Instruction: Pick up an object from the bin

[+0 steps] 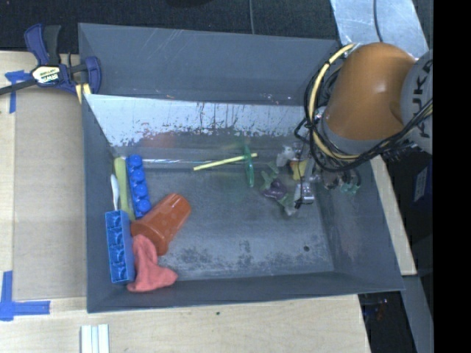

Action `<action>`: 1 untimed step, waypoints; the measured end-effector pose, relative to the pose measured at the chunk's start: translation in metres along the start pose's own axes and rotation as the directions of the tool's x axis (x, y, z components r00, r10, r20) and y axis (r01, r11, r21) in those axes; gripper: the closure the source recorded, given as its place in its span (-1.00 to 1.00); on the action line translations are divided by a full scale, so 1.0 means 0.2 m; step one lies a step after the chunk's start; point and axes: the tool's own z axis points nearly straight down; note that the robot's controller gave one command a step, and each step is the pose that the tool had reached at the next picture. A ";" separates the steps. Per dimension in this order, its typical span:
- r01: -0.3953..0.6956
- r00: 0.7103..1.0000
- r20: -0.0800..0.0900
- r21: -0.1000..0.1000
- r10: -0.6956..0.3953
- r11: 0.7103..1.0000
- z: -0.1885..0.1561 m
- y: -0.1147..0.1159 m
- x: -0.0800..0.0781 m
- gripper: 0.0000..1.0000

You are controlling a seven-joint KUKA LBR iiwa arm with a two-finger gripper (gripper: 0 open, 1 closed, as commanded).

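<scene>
One hand (298, 188), low inside the grey metal bin (221, 267), under the arm's orange cover (368, 90) and looped cables; wide, narrow or closed on something: cannot tell, the metal parts mixed up with what lies beneath. One small dark purple thing (276, 190), shape unclear, on the bin floor just beside the hand, on the side away from the arm; nearest item to the hand; touching or barely apart, cannot tell. One thin green piece (250, 169), near the hand, just beyond the purple thing and a little closer to the bin's far wall; standing or tilted, cannot tell. One yellow stick (224, 162), long and thin, lying almost level, crossing the green piece at the end nearer the hand and running on away from the hand. Remaining stock heaped well apart from the hand, against the bin wall opposite the arm. One orange cup (163, 219), on its side, closest of the heap to the hand. One pink soft lump (151, 271), touching the cup's wider end, toward the bin's near wall. Two blue studded bricks, the upper brick (136, 184) behind the cup, the lower brick (118, 247) beside the pink lump, farthest from the hand. One yellow-green bar (122, 191), alongside the upper brick on the side away from the hand.
</scene>
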 end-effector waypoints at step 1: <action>0.001 1.000 0.009 0.000 -0.001 1.000 -0.03 0.00 -0.01 -1.00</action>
